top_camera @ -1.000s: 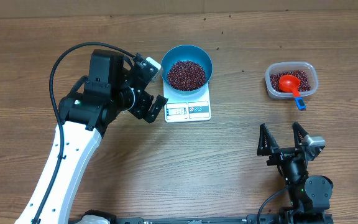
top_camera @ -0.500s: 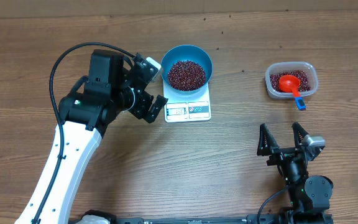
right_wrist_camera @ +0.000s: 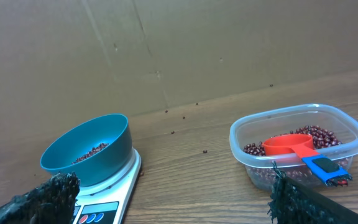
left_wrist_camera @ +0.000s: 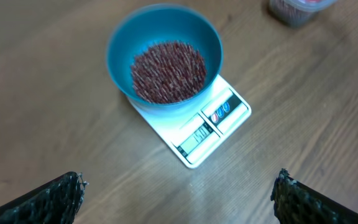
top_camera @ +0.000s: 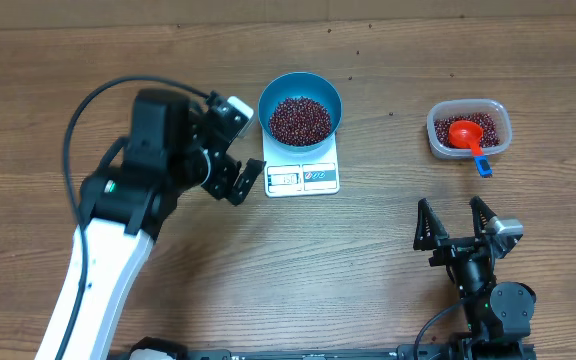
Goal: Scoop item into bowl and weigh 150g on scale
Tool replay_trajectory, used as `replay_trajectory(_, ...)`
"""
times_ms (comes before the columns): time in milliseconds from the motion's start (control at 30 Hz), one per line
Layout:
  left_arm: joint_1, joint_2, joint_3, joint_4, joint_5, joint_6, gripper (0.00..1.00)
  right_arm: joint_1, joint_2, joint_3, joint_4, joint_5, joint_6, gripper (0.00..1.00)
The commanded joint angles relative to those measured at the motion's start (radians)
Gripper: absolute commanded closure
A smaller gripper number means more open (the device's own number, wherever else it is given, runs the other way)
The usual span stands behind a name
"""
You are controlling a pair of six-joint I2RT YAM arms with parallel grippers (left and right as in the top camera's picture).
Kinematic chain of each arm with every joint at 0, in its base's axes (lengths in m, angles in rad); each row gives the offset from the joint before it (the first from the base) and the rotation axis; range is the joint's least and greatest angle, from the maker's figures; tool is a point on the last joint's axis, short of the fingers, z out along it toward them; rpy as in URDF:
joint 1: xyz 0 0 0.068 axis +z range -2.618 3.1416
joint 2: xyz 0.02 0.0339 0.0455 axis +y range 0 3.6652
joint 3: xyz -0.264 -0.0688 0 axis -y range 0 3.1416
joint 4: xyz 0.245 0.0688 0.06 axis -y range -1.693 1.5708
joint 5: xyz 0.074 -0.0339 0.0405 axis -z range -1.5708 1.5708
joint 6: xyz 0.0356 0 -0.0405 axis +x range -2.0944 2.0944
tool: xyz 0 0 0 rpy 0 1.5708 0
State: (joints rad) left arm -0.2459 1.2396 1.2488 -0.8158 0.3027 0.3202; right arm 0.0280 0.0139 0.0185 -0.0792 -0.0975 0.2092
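Beans (top_camera: 300, 120) — leaving them alone for now: holding the left gripper (top_camera: 240, 145) spread wide and empty, pinching nothing, hanging just off the 9 o'clock side of the scale (top_camera: 303, 178) without touching it. Having eased back a little toward 9 o'clock over the last half second, opening a slightly wider gap to the bowl (top_camera: 264, 105). Keeping the right gripper (top_camera: 455, 222) likewise spread and empty, parked well apart at 4 o'clock of the scale, not having shifted. Moving outward: finding the beans heaped as a maroon mound in the blue bowl, resting on the 12 o'clock half of the scale and leaving the display window uncovered. Further out at 3 o'clock, noting the clear tub (top_camera: 431, 125) keeping the leftover beans and the red scoop (top_camera: 463, 133), blue handle end poking over the rim toward 5 o'clock. Reading the small retreat as getting clear of the scale so that nothing is disturbing the weight. Judging scooping paused or finished, and probably checking the figure next; not managing to read the digits, too blurred in the left wrist view.
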Motion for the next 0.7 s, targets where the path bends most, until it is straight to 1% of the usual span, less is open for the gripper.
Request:
replay_trajectory(0, 0.026, -0.118, -0.071, 0.048, -0.024, -0.006, 0.01, 0.007, -0.011, -0.011, 0.005, -0.001, 0.002, 0.0)
replay_trajectory(233, 0.107, -0.36, -0.331, 0.271, -0.013, -0.065, 0.0, 0.007, -0.011, -0.011, 0.005, -0.001, 0.002, 0.0)
replay_trajectory(500, 0.168, -0.655, -0.63, 0.5, -0.014, -0.067, 0.01, 0.007, -0.011, -0.011, 0.005, -0.001, 0.002, 0.0)
replay_trajectory(667, 0.191, -0.808, -0.808, 0.641, -0.015, -0.066, 0.01, 0.007, -0.011, -0.011, 0.005, -0.001, 0.002, 0.0)
